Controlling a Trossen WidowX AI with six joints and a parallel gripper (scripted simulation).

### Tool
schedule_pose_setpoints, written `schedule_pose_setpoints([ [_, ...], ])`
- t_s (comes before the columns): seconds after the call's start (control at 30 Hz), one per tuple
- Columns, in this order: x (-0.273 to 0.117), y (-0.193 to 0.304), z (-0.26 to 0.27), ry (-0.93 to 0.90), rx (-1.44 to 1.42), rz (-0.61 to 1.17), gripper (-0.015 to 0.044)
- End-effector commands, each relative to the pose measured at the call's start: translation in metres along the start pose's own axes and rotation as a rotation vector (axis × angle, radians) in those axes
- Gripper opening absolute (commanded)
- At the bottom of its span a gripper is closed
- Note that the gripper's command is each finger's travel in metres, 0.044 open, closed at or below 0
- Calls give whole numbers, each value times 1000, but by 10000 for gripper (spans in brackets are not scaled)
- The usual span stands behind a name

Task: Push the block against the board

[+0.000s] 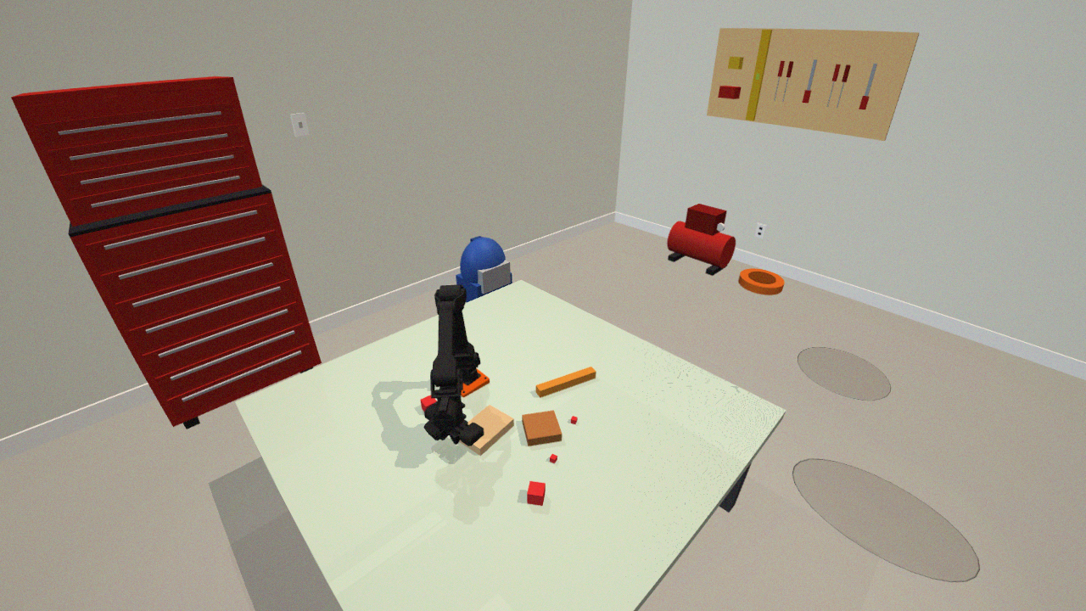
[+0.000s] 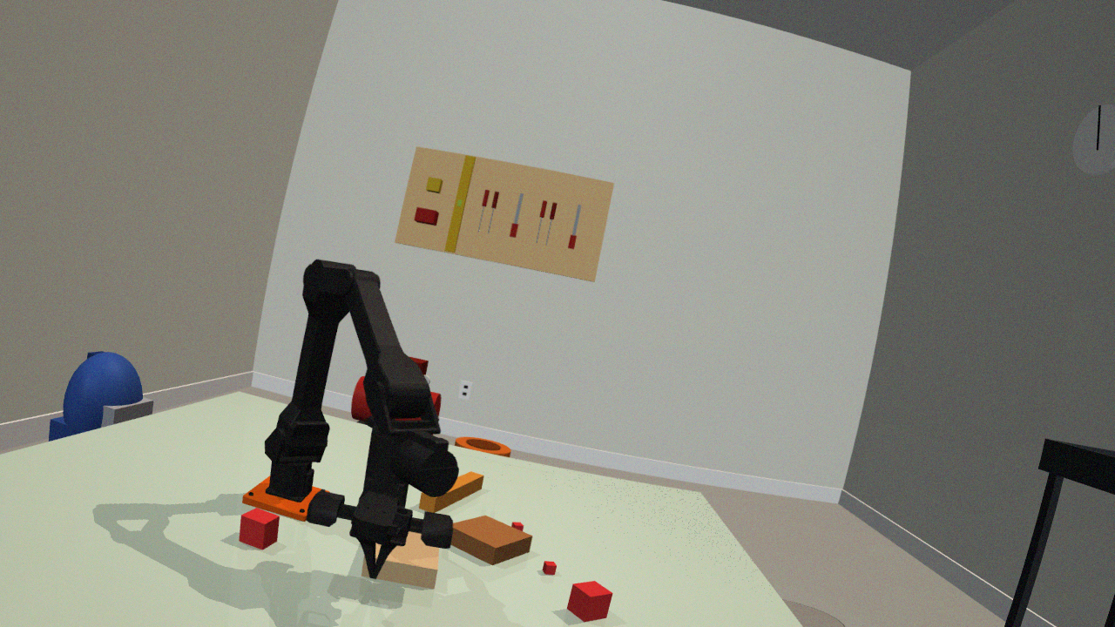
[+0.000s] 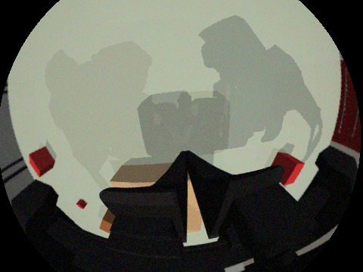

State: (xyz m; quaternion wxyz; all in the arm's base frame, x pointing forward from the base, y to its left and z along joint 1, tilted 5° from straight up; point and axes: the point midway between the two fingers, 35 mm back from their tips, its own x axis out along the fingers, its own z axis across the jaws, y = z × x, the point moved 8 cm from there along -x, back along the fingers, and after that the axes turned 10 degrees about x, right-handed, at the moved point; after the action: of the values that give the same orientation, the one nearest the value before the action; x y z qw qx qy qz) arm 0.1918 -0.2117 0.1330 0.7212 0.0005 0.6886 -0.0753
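Block [image 1: 541, 428] [image 2: 490, 537] [image 3: 107, 226] lies flat near the board [image 1: 495, 425] [image 2: 416, 555] [image 3: 141, 173], apart from it. The gripper [image 1: 458, 439] [image 2: 374, 575] [image 3: 184, 154] is clenched on nothing, tips low by the board. The push should be kept low and slow, facing sides squared and one edge lined up before contact. Shadows are cast across the pale green table [image 1: 379, 524] [image 2: 62, 499] [image 3: 170, 45]; beyond, a red cabinet [image 1: 186, 235] [image 3: 349, 109] is set by the wall.

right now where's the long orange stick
In the top view, the orange stick lies beyond the brown block, to the right of the arm's orange base.
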Motion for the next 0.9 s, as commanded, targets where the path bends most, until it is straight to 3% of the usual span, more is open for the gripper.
schedule_pose_setpoints([
  [0.0,1,10,-2,4,0,10,0],
  [0.87,1,54,-5,4,0,14,0],
])
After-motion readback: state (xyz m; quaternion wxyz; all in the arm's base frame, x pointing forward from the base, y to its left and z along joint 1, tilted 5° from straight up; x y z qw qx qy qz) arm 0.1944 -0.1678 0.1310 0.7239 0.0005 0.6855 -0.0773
